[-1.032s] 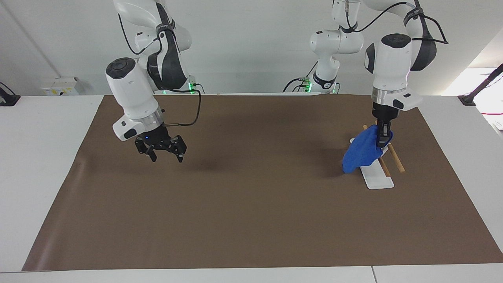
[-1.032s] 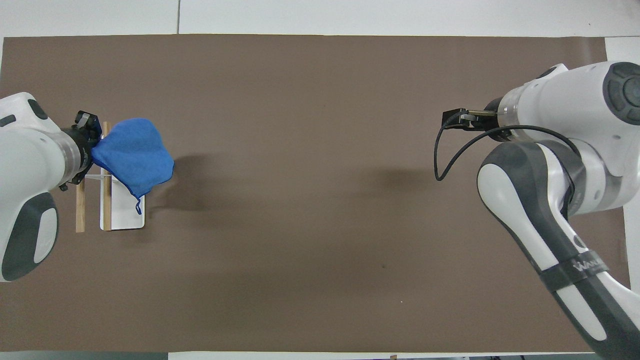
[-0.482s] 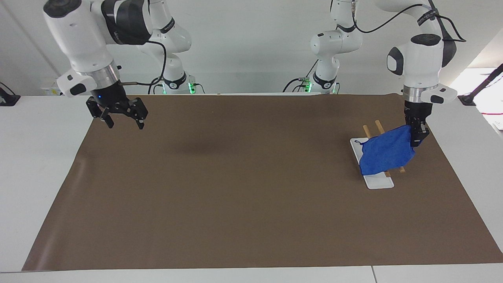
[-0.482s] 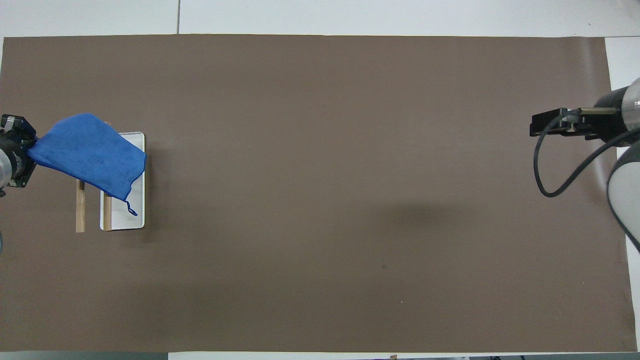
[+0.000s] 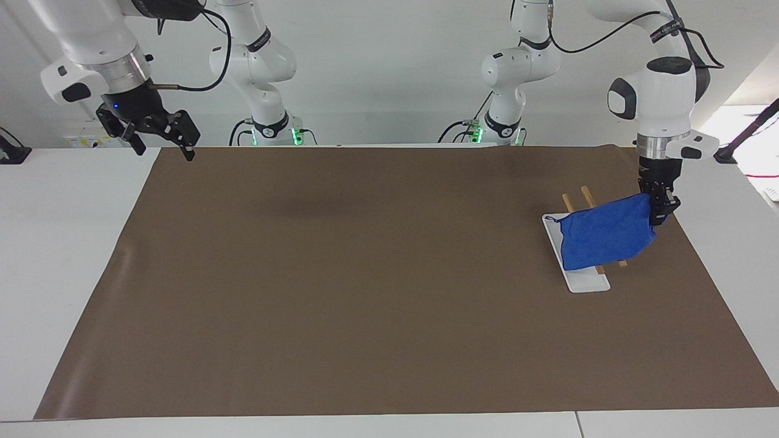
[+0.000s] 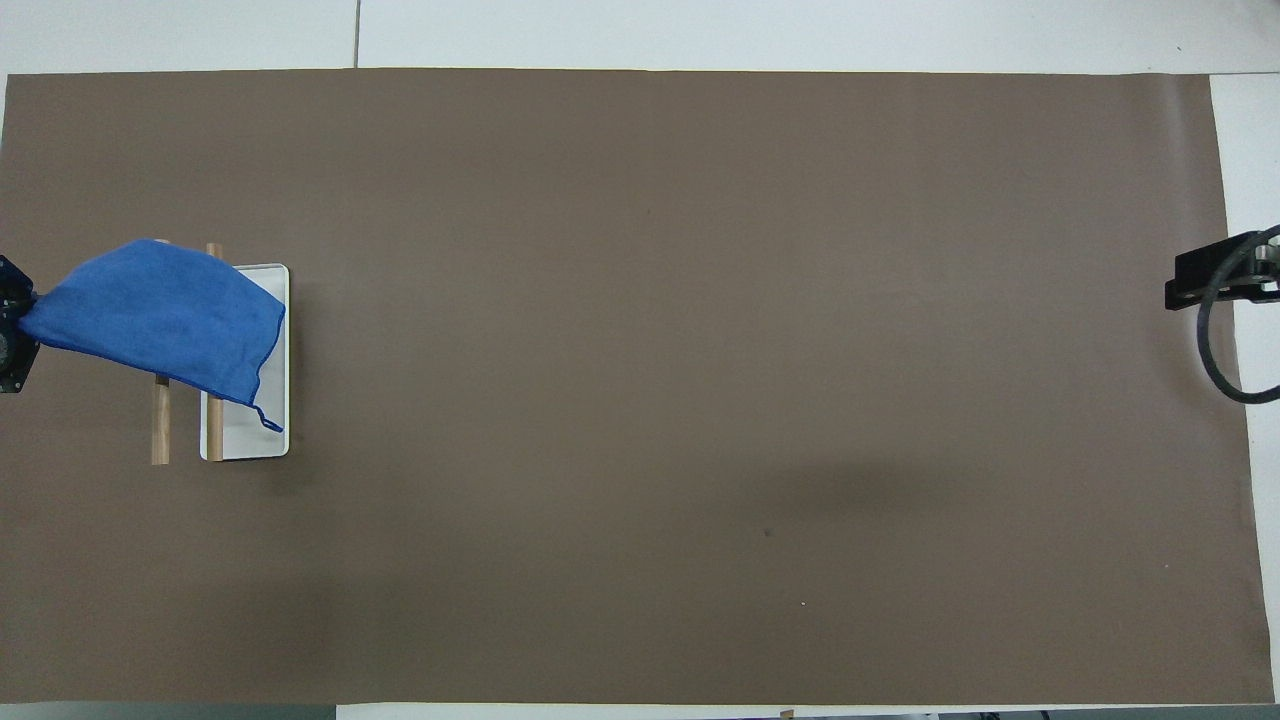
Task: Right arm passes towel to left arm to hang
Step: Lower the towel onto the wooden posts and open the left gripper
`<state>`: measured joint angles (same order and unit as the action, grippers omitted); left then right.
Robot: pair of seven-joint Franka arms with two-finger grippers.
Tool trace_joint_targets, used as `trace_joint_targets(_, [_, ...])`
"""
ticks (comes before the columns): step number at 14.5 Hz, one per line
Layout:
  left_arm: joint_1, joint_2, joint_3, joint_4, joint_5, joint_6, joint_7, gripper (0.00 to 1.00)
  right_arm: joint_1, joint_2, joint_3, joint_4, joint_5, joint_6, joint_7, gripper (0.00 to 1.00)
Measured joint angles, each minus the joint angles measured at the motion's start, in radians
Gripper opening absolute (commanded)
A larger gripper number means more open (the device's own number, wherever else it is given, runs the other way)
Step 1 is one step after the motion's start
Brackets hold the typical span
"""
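Note:
The blue towel point(image 5: 605, 234) stretches across both wooden bars point(image 5: 587, 194) of a small rack with a white base point(image 5: 587, 283), at the left arm's end of the table. My left gripper point(image 5: 660, 214) is shut on the towel's upper corner, just past the rack on the side toward the mat's edge. In the overhead view the towel point(image 6: 160, 315) covers the bars' farther halves, and only the left gripper's tip point(image 6: 10, 340) shows. My right gripper point(image 5: 164, 152) hangs open and empty, raised high by the middle of the mat's short edge at the right arm's end.
A brown mat point(image 5: 365, 292) covers most of the white table. The rack's bars point(image 6: 160, 425) poke out from under the towel on the side nearer the robots. The right gripper point(image 6: 1200, 280) shows at the overhead view's edge, its cable looped below it.
The right arm has lifted and pulled back to its own end of the table, open throughout. The left gripper has drawn the towel across the rack toward the mat's edge, spreading it over the bars.

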<state>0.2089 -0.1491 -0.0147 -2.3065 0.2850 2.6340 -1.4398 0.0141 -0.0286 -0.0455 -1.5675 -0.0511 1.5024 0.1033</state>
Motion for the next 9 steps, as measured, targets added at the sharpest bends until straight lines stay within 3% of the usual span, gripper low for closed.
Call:
trace_joint_targets(2, [0.013,0.013,0.000,-0.019,0.000,0.001,0.000,0.00,0.000,0.000,0.001,-0.020,-0.003,0.013,-0.001,1.00])
trace_joint_targets(4, [0.021,0.021,0.000,-0.036,0.000,0.004,0.000,1.00,0.000,-0.001,0.001,-0.021,-0.005,0.013,-0.004,1.00])
trace_joint_targets(9, [0.054,0.025,0.000,-0.030,0.000,0.005,-0.001,1.00,0.000,-0.002,0.001,-0.021,-0.005,0.013,-0.005,1.00])
